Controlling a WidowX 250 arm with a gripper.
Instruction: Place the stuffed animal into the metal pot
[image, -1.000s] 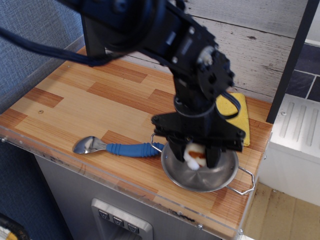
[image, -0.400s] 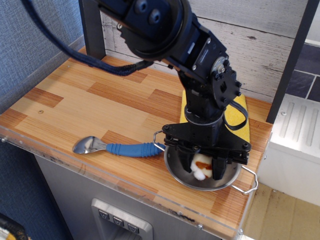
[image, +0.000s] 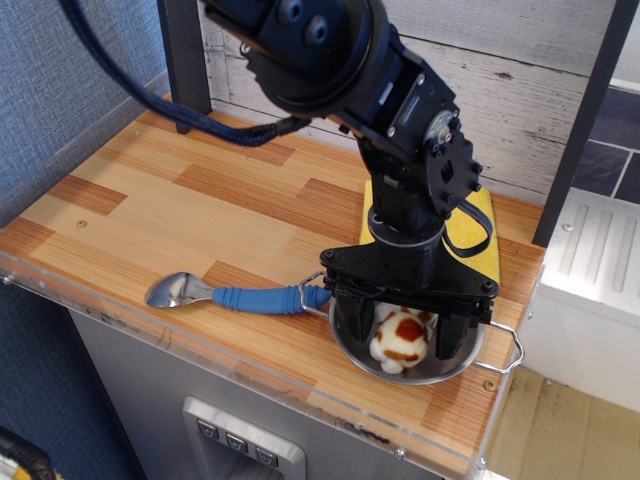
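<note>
The stuffed animal (image: 401, 337), white with orange-brown patches, lies inside the metal pot (image: 356, 351) at the front right of the wooden counter. The pot is shiny and round, and one wire loop handle (image: 505, 352) sticks out on its right. My black gripper (image: 404, 331) points straight down over the pot, open, with one finger (image: 351, 322) left of the toy and the other (image: 449, 334) right of it. The fingers stand apart from the toy and reach down into the pot.
A metal spoon with a blue handle (image: 235, 296) lies left of the pot, its handle end near the pot's rim. A yellow cloth (image: 478, 225) lies behind the pot, partly hidden by the arm. The counter's front edge (image: 250, 375) runs just below the pot.
The gripper moved right and down into the pot with the toy, then opened. The toy now lies free in the pot; the pot shifted slightly right.
</note>
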